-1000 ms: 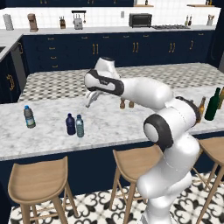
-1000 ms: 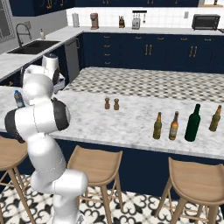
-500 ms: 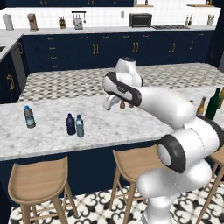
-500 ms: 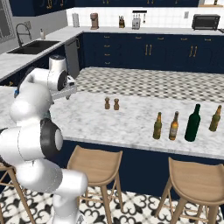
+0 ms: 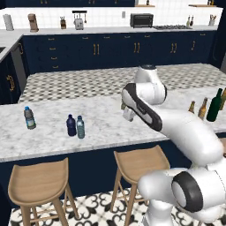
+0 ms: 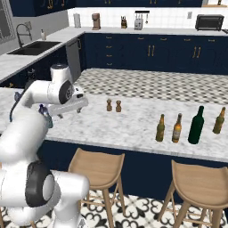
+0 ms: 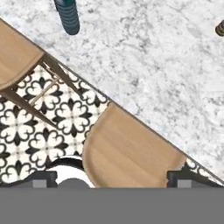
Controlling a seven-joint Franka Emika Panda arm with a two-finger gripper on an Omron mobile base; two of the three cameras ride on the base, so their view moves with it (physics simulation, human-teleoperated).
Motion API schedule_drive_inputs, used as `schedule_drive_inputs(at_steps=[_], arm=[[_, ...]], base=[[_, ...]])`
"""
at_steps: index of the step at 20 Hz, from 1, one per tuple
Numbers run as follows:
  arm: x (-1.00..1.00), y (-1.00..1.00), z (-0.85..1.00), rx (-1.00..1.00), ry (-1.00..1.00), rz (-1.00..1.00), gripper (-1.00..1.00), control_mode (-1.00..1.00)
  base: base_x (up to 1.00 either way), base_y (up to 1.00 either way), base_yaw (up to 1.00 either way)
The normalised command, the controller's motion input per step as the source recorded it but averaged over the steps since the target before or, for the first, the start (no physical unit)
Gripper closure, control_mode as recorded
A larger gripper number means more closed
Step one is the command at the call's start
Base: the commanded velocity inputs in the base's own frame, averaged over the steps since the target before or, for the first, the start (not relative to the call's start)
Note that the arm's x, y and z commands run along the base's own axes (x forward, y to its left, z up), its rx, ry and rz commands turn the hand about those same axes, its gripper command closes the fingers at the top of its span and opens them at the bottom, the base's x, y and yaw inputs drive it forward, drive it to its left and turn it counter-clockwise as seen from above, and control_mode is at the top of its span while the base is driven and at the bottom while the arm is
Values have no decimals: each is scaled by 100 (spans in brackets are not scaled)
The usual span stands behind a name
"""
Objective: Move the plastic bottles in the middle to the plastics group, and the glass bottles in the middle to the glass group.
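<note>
The small pale-blue plastic bottle (image 5: 80,127) stands on the marble counter right beside the dark navy bottle (image 5: 70,125). The clear labelled bottle (image 5: 29,118) is further left. Two amber glass bottles (image 6: 160,128) (image 6: 177,128) stand just left of the tall green wine bottle (image 6: 196,125); they also show at the far right as amber bottles (image 5: 203,108) and green bottle (image 5: 215,105). My gripper (image 5: 127,114) hangs over the counter's front middle, right of the plastic bottles, open and empty. In the hand view its fingertips (image 7: 43,177) stand wide apart above a stool seat, and a dark bottle (image 7: 66,16) shows at the top edge.
Two small brown shakers (image 6: 113,106) stand mid-counter behind the hand. Another amber bottle (image 6: 218,120) is right of the green one. Wooden stools (image 5: 39,181) (image 5: 139,164) line the counter's front edge (image 7: 109,103).
The arm has swung right, away from the plastic bottles toward the counter's middle. The gripper stayed open and empty. No bottles moved.
</note>
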Motion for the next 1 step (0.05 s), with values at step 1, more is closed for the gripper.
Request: schedule_drive_inputs(at_steps=[1], arm=[[-90, -69, -15, 0, 0, -17, -100, -100]], base=[[0, 0, 0]])
